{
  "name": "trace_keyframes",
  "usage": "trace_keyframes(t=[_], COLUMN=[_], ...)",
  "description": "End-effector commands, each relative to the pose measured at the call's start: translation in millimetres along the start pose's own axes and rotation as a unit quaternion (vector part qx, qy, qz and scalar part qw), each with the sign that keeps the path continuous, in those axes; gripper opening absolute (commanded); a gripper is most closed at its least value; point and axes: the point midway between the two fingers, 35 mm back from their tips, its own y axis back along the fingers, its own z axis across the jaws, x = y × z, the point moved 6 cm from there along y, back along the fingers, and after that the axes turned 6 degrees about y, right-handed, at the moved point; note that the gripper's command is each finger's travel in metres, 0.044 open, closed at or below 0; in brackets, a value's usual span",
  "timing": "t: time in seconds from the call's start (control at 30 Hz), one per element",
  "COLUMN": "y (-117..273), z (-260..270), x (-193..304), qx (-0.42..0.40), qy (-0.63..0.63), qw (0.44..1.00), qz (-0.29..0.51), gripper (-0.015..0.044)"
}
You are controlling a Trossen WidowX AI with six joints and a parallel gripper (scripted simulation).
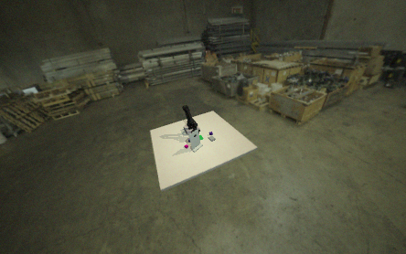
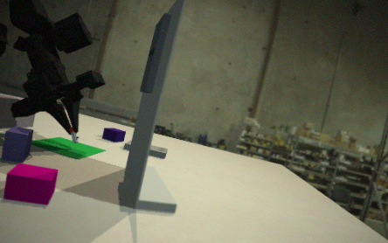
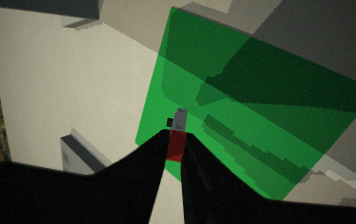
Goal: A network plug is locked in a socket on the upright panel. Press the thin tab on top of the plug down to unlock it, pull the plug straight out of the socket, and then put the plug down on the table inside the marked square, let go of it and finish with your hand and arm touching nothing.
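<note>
- exterior view: our gripper (image 2: 74, 133) (image 3: 176, 138) is nearly closed, pinching the plug (image 2: 74, 136) (image 3: 179, 120).
- we hold it nose-down over the green square (image 2: 72, 148) (image 3: 150, 112), presumably to set it inside before letting go.

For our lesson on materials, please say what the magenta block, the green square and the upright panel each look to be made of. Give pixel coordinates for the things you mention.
Magenta block (image 2: 30, 184) (image 1: 186, 146): perhaps painted wood or plastic; even colour, no grain.
Green square (image 2: 83, 150) (image 3: 175, 75): possibly matt card or film; flat, no glare.
Upright panel (image 2: 146, 118) (image 1: 192, 142): painted metal or plastic; smooth, plain grey.
</note>
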Motion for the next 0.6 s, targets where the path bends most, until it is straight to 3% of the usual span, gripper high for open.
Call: trace_keyframes(t=[0.0, 0.57], y=[-2.9, -9.6], z=[-3.4, -9.4], x=[0.0, 1.9], qx=[0.001, 0.001], qy=[-0.002, -0.002], qw=[1.0, 1.0], qz=[-0.002, -0.002], gripper=[0.0, 0.0])
